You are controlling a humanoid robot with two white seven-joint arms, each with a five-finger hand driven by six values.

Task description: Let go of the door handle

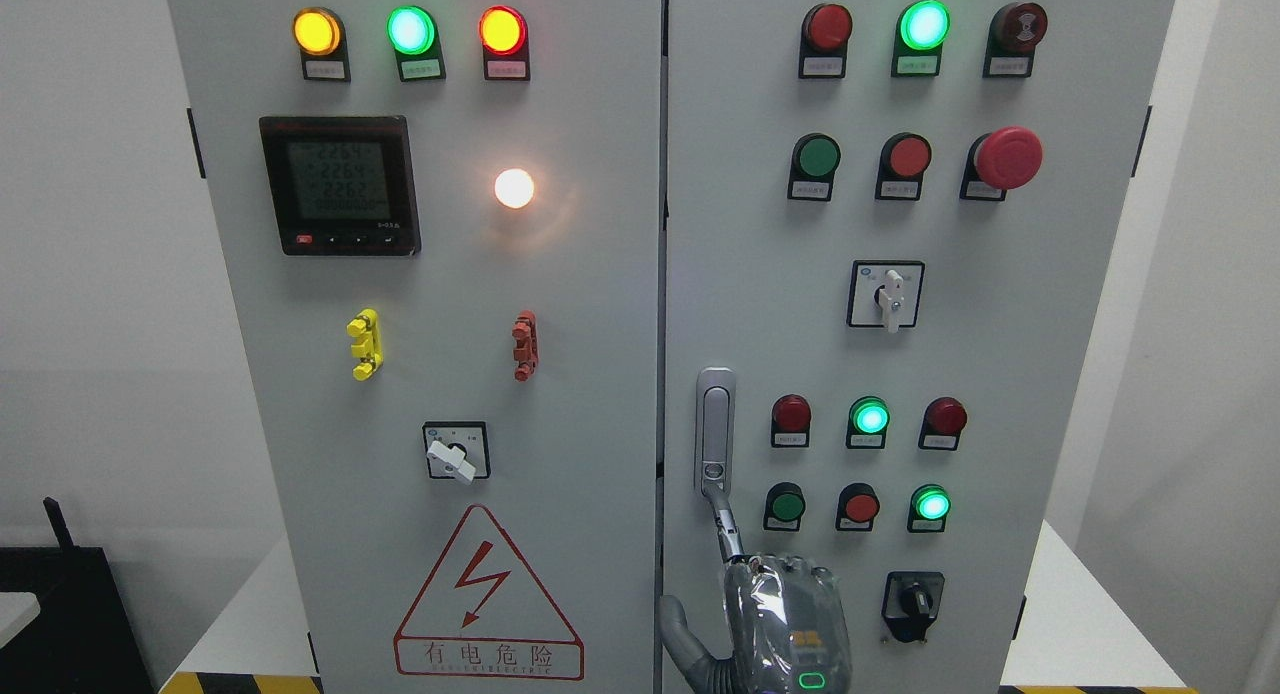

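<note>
The left door [420, 374] carries lamps, a meter [340, 184] and a warning triangle [488, 599]; just right of the seam stands the door handle [715, 429], upright and flush — the cabinet looks shut; beneath it a hand [775, 614] points one finger [725, 524] up to the handle's foot, seemingly working the handle; which arm it belongs to is unclear.

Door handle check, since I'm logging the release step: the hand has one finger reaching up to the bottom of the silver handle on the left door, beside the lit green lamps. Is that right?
Not quite: the door handle is on the right door, not the left. The head view shows it just right of the centre seam, with the hand below it and one finger reaching up to its bottom end, beside the lit green lamps.
</note>
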